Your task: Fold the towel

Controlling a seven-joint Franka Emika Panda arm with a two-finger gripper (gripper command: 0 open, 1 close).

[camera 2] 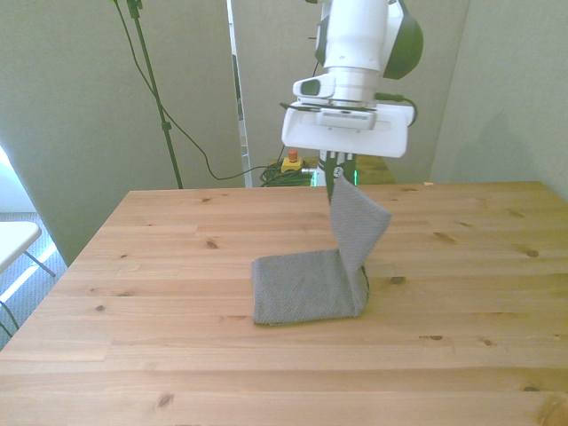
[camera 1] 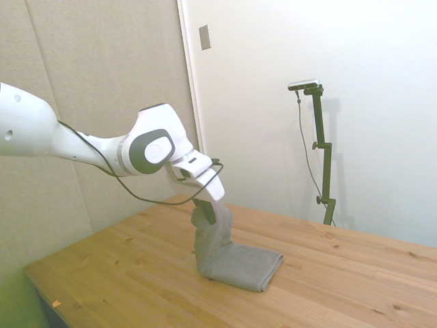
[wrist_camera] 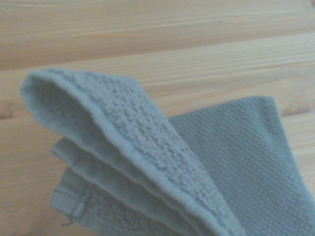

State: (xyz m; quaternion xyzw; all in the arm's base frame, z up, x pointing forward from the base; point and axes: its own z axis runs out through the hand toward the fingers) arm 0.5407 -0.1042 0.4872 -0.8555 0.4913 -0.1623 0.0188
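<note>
**A:** Grey towel (camera 2: 311, 284) question. One end is lifted, the other half lies flat on the wooden desk (camera 2: 160, 355). Which way does the free end need to go?

**B:** Look at the front view. The end effector (camera 2: 335, 177) has its fingers pinched closed on the top edge of the raised flap, up in the air. The flap hangs down from there to a bend at the right end of the flat part. The flat part runs off to the front view's left from that bend, so the towel's long axis lies left-right across the desk in that view.

**A:** So the resting half is left of and below the end effector?

**B:** Yep. The held edge sits roughly above the bend, maybe a touch to the right of it. My guess is the fold wants a carry toward the front view's left, over the flat half, then a lowering so the held edge lands near the far left edge.

**A:** Side view agree?

**B:** Pretty much. The flap stands nearly upright there, with the flat half stretching away toward that picture's right. Wrist view just shows thick layered edges close up with the flat part beyond.

**A:** Any risk?

**B:** The layers look loose near the grip, so one might slip out mid-carry. Just a hunch.
</note>
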